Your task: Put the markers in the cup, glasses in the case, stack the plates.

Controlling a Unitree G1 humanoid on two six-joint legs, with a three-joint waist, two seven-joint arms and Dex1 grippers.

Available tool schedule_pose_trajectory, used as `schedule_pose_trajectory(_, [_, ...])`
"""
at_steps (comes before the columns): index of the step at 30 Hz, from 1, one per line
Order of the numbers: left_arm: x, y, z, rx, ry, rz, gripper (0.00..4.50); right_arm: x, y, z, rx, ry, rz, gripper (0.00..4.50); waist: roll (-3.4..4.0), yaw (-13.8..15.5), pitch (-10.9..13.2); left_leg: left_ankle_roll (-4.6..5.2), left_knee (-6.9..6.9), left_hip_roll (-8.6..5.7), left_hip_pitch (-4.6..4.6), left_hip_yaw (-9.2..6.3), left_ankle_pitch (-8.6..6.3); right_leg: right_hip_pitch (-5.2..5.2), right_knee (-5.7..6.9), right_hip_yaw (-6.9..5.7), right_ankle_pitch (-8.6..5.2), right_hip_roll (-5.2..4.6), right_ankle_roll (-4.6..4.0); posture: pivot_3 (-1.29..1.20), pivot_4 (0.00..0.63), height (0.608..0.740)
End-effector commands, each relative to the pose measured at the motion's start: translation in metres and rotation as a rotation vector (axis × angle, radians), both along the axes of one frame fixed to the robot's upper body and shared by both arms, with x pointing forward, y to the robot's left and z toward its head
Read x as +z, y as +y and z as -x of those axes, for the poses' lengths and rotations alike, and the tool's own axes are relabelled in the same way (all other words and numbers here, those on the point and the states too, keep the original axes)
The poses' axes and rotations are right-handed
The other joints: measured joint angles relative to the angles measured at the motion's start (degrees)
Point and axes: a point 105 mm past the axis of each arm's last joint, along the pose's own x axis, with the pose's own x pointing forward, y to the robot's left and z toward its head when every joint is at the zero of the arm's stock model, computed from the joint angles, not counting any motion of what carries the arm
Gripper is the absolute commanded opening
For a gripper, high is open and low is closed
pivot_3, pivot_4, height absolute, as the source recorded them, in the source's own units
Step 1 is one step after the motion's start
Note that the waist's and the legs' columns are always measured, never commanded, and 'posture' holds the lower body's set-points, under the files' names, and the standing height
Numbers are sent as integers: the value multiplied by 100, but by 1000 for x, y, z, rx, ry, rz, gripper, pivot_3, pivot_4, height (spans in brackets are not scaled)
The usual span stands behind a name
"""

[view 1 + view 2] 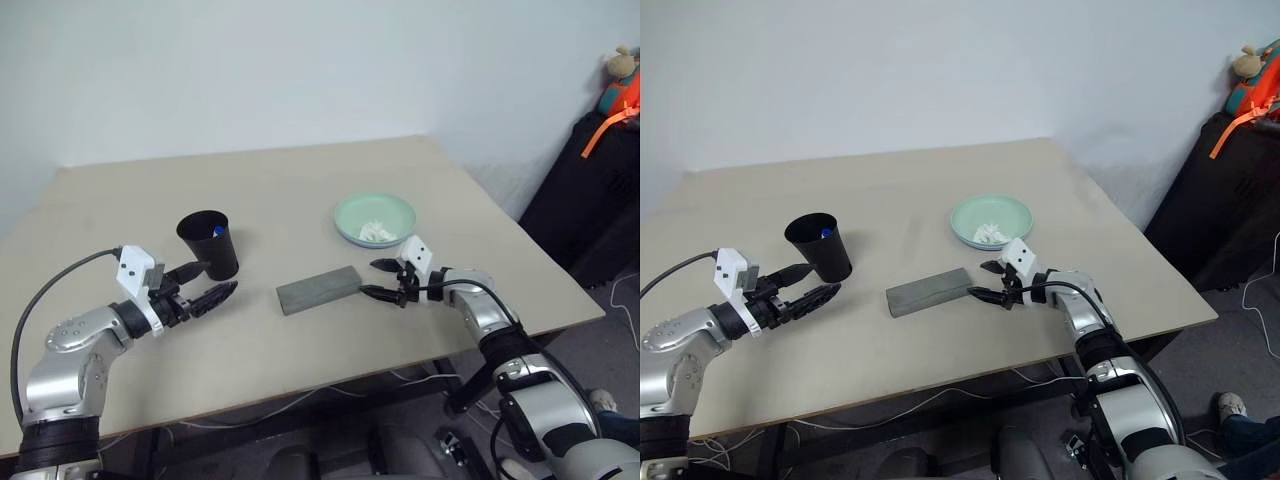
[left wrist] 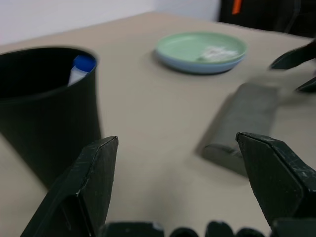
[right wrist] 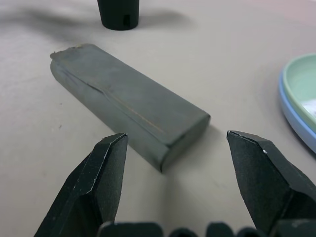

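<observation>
Case: long grey case [image 1: 318, 290] lies shut and flat on the table [image 1: 250, 190], mid-table between the two arms.
Case axis: its long axis runs across the table, slanting from the near left end up toward the right gripper [image 1: 386, 280]; the right-hand short end is the one facing that gripper.
Right gripper: jaws spread, nothing between them, aimed along the case with the fingertips just beside its near short end, not touching as far as the right wrist view shows.
Left gripper: the left gripper [image 1: 205, 290] is open and empty, low over the table just beside the base of the cup [image 1: 210, 243], well apart from the case.
Nearer arm: the right, clearly.
Cup: black tumbler stands upright left of the case; a marker [image 2: 81, 69] sits inside it, blue cap just below the rim.
Plates: mint green plate [image 1: 374, 218] sits nested on the light blue plate [image 2: 197, 66], behind the right gripper, with a white tissue wad [image 1: 376, 232] in it.
Glasses: I cannot see them; likely inside the shut case.
Judgement: little seems left to do; any further handling of the case suits a right-arm approach on that short end.
</observation>
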Motion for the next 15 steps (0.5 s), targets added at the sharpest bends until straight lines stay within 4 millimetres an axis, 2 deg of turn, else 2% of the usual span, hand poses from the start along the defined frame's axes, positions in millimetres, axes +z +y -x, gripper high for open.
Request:
schedule_pose_trajectory(1, [-4,-5,-8,44,-50,10,4040,28,-13,-5,-4,-46,-64,3485,-1,12,-1,0,0,-1,-1,0,0,0,0,0,0,0,0,0,0,720])
schedule_pose_trajectory(5, [-6,-13,-15,68,-85,17,4040,34,-30,-7,-42,-43,-67,3485,-2,14,-1,0,-1,-8,-3,11,-1,-2,0,-4,0,3,0,0,0,720])
schedule_pose_trajectory(9, [-5,-9,-22,154,-124,68,4040,27,-54,-11,-148,-37,-57,3485,-2,20,-1,0,-2,-10,-6,13,-1,-2,0,-10,0,3,0,0,0,720])
schedule_pose_trajectory(15, [-9,-18,-17,156,-118,87,4040,19,-55,1,-159,-13,-67,3485,-2,2,-1,0,-11,-8,-3,11,-1,-6,-2,-1,0,3,0,0,0,720])
